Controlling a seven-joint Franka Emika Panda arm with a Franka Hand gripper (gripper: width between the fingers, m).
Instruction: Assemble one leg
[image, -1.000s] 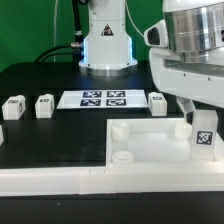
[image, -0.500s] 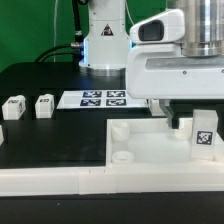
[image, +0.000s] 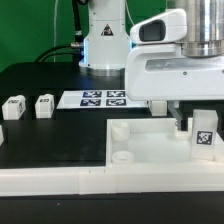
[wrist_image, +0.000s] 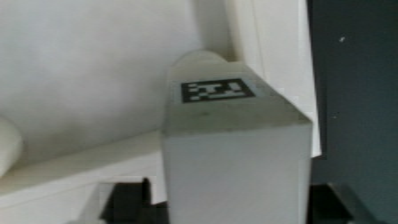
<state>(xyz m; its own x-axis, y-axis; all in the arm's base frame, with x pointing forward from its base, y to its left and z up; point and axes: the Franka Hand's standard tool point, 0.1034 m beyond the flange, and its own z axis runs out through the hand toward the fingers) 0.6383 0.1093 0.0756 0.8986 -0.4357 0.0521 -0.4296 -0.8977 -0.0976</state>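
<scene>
My gripper (image: 198, 127) is open around a leg (image: 206, 131), a small white block with a black-and-white tag. The leg stands upright at the near right corner of the large white panel (image: 150, 146) on the exterior view's right. One dark finger (image: 183, 124) shows beside the leg. In the wrist view the leg (wrist_image: 222, 130) fills the middle between my dark fingers (wrist_image: 135, 205), with the gripper (wrist_image: 231, 208) open round it and the panel (wrist_image: 89, 80) behind. Two more legs (image: 13, 107) (image: 44, 104) stand on the black table at the exterior view's left.
The marker board (image: 98, 98) lies behind the panel, in front of the robot base (image: 105, 45). The panel has round sockets at its corners (image: 121, 158). The table's white front edge (image: 60, 182) runs along the near side.
Since a second ago the hand has turned, so its broad body now faces the camera and spreads to the exterior view's left. The leg stays at the panel's near right corner.
</scene>
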